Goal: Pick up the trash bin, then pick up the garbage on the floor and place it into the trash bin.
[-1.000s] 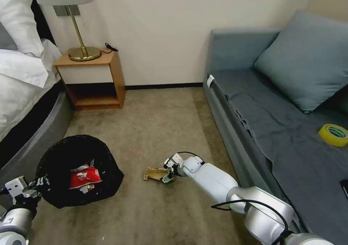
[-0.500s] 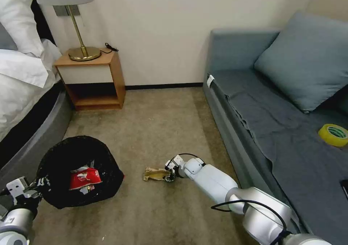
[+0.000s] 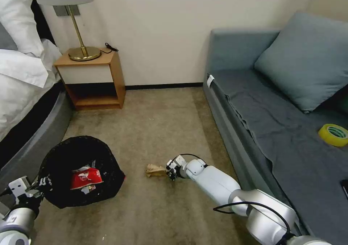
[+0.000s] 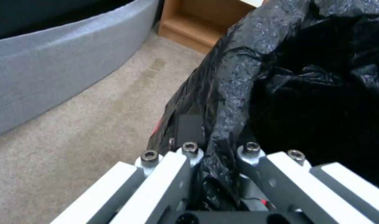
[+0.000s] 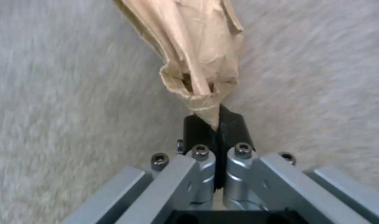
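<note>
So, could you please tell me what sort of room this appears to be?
Probably a hotel room or bedroom: a bed with white linen, a wooden nightstand bearing a brass lamp, and a grey daybed.

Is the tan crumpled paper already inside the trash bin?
No, the tan crumpled paper is outside the trash bin, pinched by the right gripper.

- The left gripper (image 4: pixel 216 155) is clamped on the rim of the trash bin (image 4: pixel 239 77), one finger (image 4: pixel 189 130) on the outside, the bag-covered rim pinched between the two.
- The crinkly black bag (image 4: pixel 322 102) folds over the rim; the interior appears dark.
- Beige carpet (image 4: pixel 73 140) lies beside the bin.
- A curved grey bed base (image 4: pixel 52 62) and a wooden nightstand (image 4: pixel 197 18) stand beyond it.
</note>
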